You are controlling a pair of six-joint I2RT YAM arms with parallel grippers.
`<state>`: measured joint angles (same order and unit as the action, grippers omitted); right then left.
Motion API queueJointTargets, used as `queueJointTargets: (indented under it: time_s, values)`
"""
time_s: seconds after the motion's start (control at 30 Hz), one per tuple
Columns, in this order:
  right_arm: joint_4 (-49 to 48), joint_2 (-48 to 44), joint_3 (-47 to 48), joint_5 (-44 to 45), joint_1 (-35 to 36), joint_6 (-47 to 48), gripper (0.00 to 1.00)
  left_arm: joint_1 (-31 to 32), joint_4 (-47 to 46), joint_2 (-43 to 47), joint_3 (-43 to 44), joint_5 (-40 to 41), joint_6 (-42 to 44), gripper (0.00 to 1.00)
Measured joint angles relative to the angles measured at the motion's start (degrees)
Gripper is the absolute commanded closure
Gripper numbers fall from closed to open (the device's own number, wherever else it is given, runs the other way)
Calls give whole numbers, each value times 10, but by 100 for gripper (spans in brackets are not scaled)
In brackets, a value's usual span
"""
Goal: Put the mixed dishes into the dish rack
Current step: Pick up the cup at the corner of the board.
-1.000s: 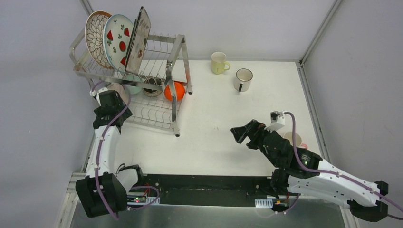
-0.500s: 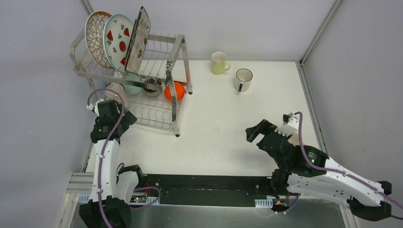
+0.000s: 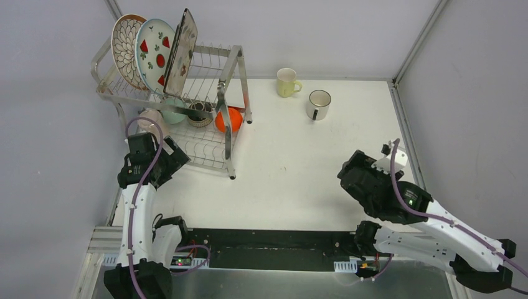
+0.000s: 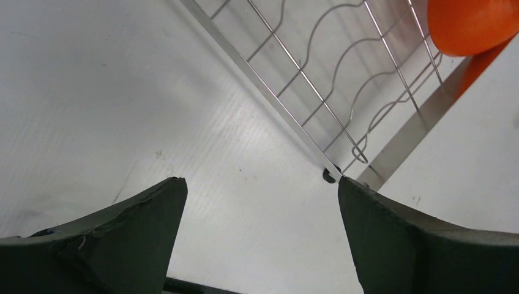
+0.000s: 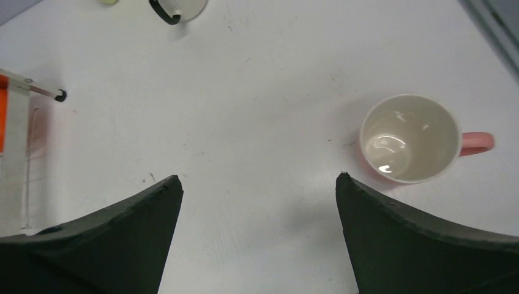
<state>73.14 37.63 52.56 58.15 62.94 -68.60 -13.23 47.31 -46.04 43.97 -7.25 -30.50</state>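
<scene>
Pink mug [image 5: 410, 138] out of sight from above, right arm [image 3: 398, 205] covering it; only right wrist view shows it. Orange bowl [image 4: 471, 24] cut by top edge in left wrist view. White mug [image 5: 180, 7] clipped at top edge of right wrist view. Mint bowl [image 3: 174, 114], brown bowl [image 3: 200, 115] half hidden under dish rack [image 3: 232, 68] upper tier.

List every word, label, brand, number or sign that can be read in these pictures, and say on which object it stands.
No readable text in any view.
The petal-pattern plate and the red-fruit plate carry only pictures, no letters.
The yellow mug, white mug and pink mug show no print.
The white strip by the arm bases is too small to read.
</scene>
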Motion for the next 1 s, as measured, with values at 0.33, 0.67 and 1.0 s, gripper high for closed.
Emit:
queueJointTargets:
  time_s: [0.33, 0.67, 1.0]
  values:
    - [-22, 108, 43, -33, -157, 156, 2, 2, -8, -4, 5, -131, 27, 1]
    - [-134, 117, -7, -192, -413, 315, 15, 32, -36, 20, 5, -180, 39, 1]
    - [-209, 147, -94, -363, -563, 368, 45, 36, -37, 23, 5, -179, 40, 2]
